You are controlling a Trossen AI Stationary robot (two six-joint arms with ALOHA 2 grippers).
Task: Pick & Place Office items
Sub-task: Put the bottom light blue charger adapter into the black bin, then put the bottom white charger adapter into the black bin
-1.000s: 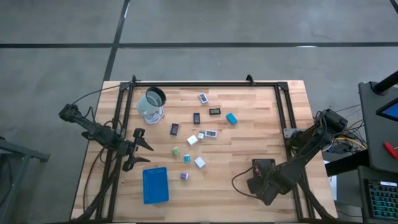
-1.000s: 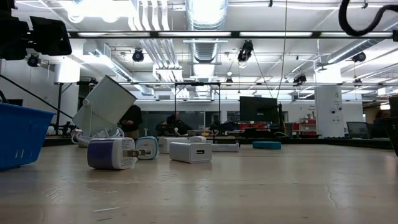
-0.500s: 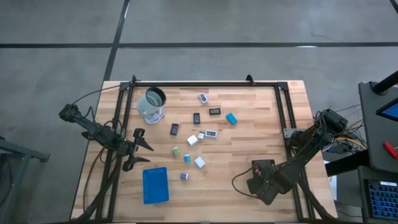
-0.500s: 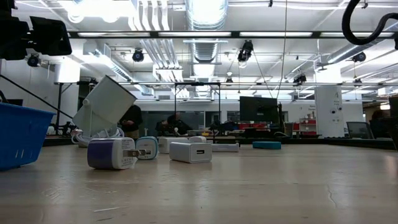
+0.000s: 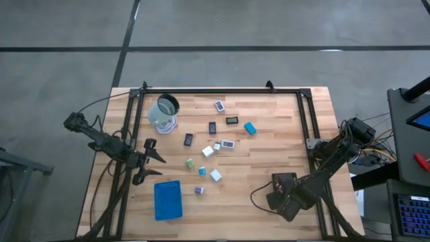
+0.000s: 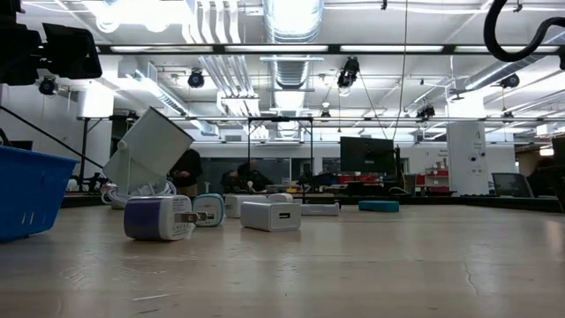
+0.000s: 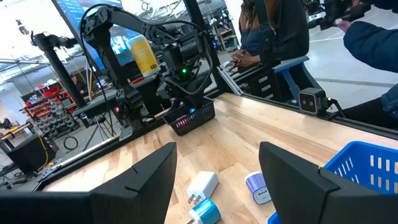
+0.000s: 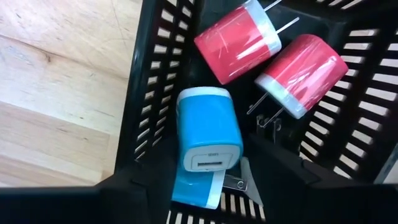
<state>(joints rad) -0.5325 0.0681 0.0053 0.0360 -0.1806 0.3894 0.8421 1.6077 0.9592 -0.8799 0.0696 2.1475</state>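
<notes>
A wooden table (image 5: 269, 134) seen from above, with a dark robot arm at each side. Nearest the front edge, the right gripper (image 5: 282, 195) hangs over a black slatted tray (image 8: 155, 93) at the front right corner. Its fingers are partly open. Inside the tray lie four wall chargers: two blue chargers (image 8: 208, 134), one stacked on the other, and two red chargers (image 8: 239, 40) side by side with their prongs showing.

At the front left sits a blue tray (image 5: 167, 199). Just behind it, the left gripper (image 5: 149, 161) waits at the table's left edge, its fingers spread and grasping nothing.

Scattered across the middle of the table are about eleven small office items (image 5: 215, 175): white, teal, green and purple charger blocks, plus flat dark rectangles. All lie apart from both grippers.

Farthest back on the left, a pale round device stands tilted. Beyond the table, people (image 7: 273, 31) stand in the workshop.
</notes>
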